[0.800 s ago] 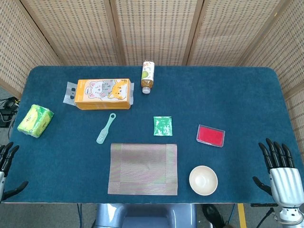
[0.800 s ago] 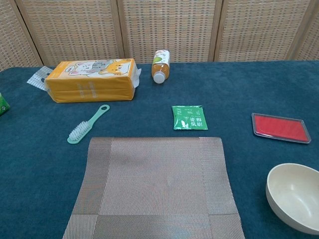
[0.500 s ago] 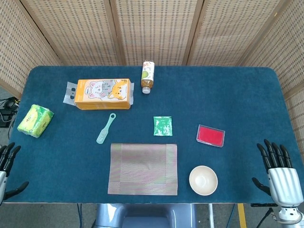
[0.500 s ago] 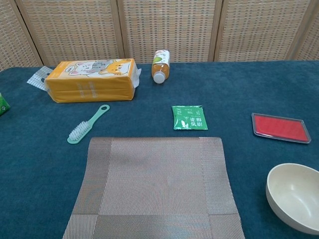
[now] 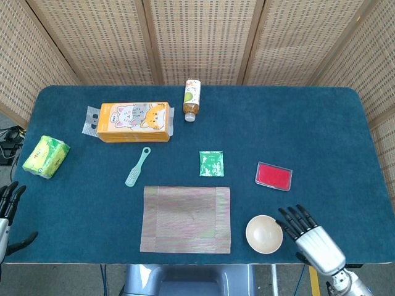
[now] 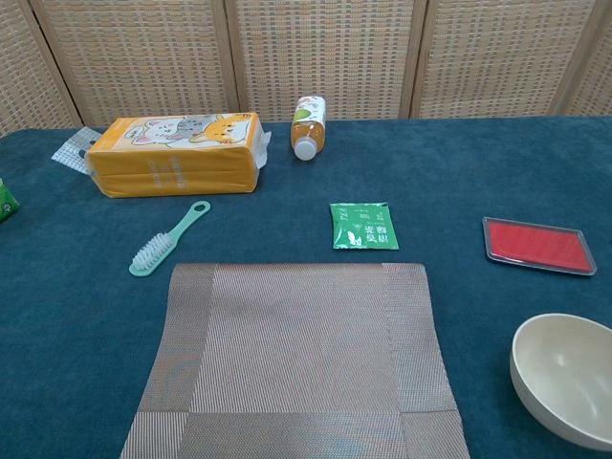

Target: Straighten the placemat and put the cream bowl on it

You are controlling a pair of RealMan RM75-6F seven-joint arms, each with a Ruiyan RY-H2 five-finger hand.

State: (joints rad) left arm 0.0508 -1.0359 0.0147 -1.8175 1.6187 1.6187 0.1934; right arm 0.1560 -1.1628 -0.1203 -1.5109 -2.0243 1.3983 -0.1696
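The woven grey-brown placemat (image 5: 186, 219) (image 6: 298, 354) lies flat near the table's front edge, its sides square to that edge. The empty cream bowl (image 5: 264, 234) (image 6: 564, 376) stands upright on the blue cloth just right of the placemat, apart from it. In the head view my right hand (image 5: 308, 234) is open, fingers spread, just right of the bowl and not touching it. My left hand (image 5: 7, 209) hangs open off the table's front left corner. Neither hand shows in the chest view.
A red flat case (image 5: 273, 176) lies behind the bowl, a green sachet (image 5: 211, 163) behind the placemat, a mint brush (image 5: 137, 166) to its back left. Further back are an orange cat-print pack (image 5: 133, 121) and a lying bottle (image 5: 192, 99). A green-yellow pack (image 5: 45, 156) sits far left.
My right hand has swung left from the table's front right corner to just beside the bowl. The left hand, bowl and placemat have stayed put.
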